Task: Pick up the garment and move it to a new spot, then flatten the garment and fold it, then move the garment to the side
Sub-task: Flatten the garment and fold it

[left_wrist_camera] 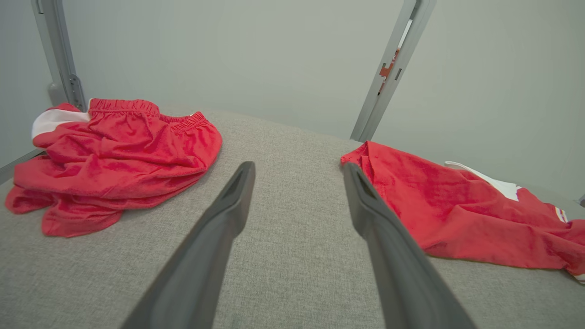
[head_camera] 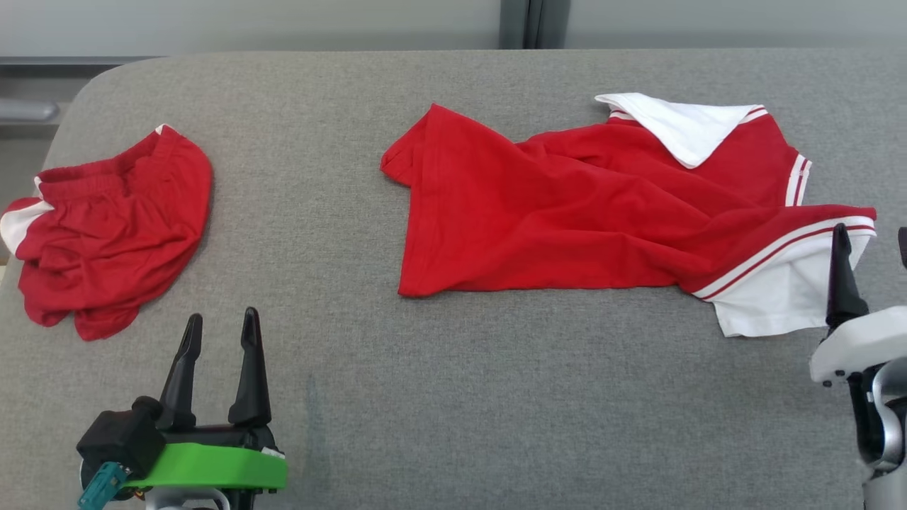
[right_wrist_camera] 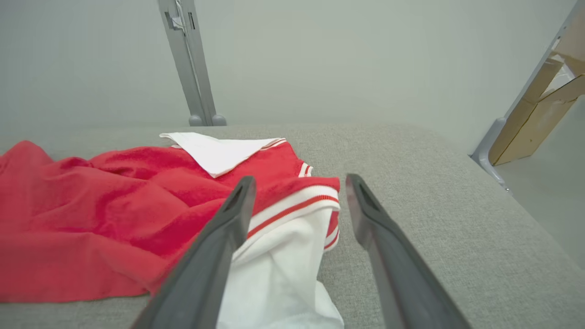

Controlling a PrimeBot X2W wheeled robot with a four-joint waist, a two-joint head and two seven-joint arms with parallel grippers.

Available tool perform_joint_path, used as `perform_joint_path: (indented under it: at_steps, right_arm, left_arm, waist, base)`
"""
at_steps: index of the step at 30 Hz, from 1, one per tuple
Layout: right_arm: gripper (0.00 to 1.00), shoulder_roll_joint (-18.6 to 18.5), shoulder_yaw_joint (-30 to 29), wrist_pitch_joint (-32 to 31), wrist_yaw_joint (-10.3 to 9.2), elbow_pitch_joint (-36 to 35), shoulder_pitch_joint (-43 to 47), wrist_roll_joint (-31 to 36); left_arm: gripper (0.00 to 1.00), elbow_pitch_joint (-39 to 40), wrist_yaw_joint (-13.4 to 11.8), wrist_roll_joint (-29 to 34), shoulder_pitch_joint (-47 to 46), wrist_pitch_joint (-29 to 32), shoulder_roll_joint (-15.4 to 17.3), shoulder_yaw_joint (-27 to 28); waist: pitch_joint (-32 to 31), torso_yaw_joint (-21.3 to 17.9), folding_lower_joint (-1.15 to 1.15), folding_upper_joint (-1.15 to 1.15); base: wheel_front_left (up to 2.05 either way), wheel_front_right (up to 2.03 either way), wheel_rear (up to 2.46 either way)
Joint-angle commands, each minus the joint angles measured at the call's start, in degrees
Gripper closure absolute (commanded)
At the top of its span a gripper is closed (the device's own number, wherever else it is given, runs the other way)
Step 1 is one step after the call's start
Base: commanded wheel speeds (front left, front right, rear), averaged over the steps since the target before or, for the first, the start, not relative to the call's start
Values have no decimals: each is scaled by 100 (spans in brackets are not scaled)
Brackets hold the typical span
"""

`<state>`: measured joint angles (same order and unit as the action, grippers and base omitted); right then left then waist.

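Showing a bright red garment (head_camera: 538, 212), carrying a white flap and a white panel edged with red and white stripes. Showing red shorts (head_camera: 113, 227) with a white patch. Lying on a flecked grey desk (head_camera: 496, 397). Showing a green band (head_camera: 212, 467) below the left end effector's (head_camera: 222, 316) black fingers.

1. Left gripper (left_wrist_camera: 298, 170): fingers spread wide over the grey pad (left_wrist_camera: 292, 265), nothing between them.
2. Crumpled red shorts (left_wrist_camera: 119, 155) lie at the left.
3. A red shirt (left_wrist_camera: 457, 214) with white trim lies at the right, well apart from the shorts.
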<state>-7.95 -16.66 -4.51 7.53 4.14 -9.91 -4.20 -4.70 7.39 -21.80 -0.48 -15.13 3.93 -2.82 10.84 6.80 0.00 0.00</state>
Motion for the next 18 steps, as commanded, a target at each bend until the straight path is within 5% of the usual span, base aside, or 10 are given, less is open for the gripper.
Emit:
perform_joint_path:
  at_steps: [1,9,18]
  right_arm:
    - [0,82,39,214,-8,-166,162,30]
    - [0,335,708,1161,-8,-390,685,-52]
    - [0,329,1395,1506,-8,-26,901,-73]
  left_arm:
    - [0,8,13,28,85,-2,-1,51]
    - [0,-35,13,79,201,-2,15,222]
    - [0,-203,13,112,391,-2,30,373]
  waist:
    - [-126,-159,0,0]
    - [-387,-486,0,0]
    - [-673,-680,0,0]
  base:
    - [0,0,0]
    - [0,0,0]
    - [0,0,0]
